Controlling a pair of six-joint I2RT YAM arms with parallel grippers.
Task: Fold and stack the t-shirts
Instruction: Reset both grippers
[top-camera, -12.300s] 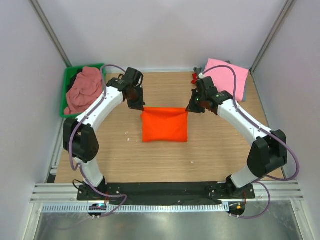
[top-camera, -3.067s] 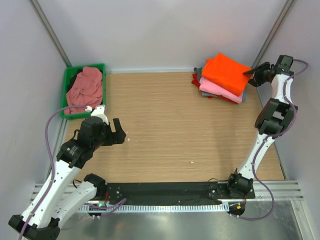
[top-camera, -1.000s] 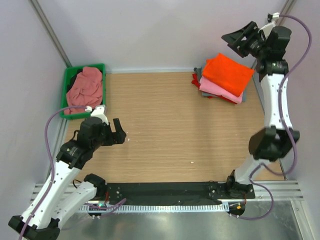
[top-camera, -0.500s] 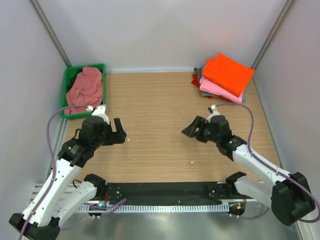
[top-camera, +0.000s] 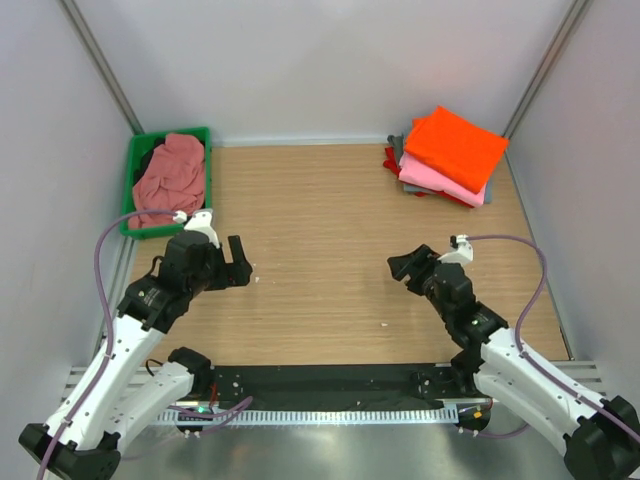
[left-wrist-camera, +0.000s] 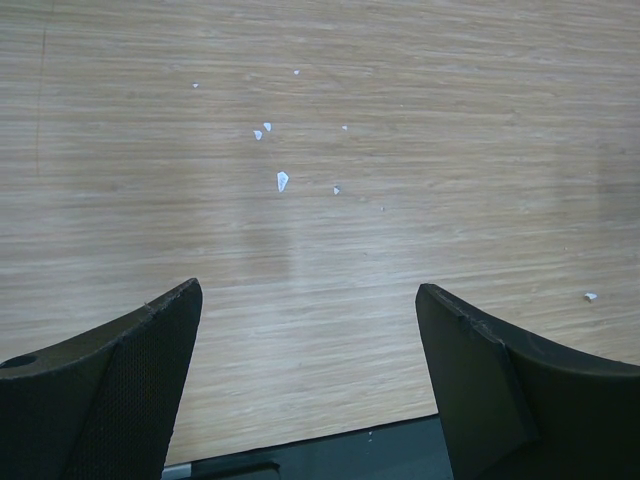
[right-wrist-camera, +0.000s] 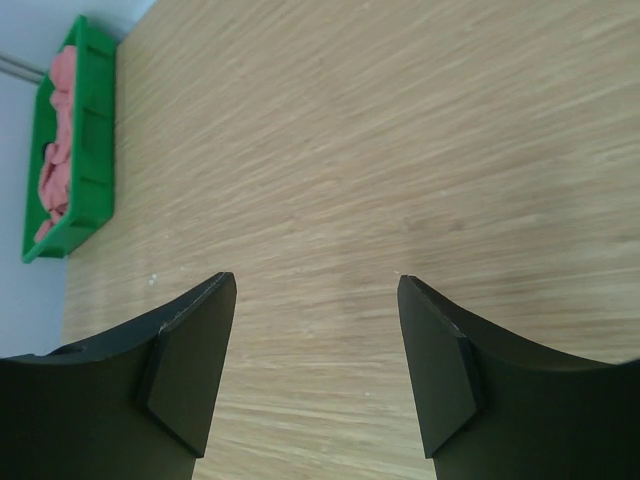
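Left gripper and right gripper, both wide open and empty over the table; dusty-pink t-shirt in far-left green bin probably wants a high, single-layer pinch.

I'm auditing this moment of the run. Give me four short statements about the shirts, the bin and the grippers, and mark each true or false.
1. The orange t-shirt lies on top of the stack in the far right corner. True.
2. The right gripper grips a shirt. False: it is open and empty, above the wooden table.
3. The green bin is empty. False: a crumpled dusty-pink shirt lies in it.
4. The left gripper is open, with nothing between its fingers. True.
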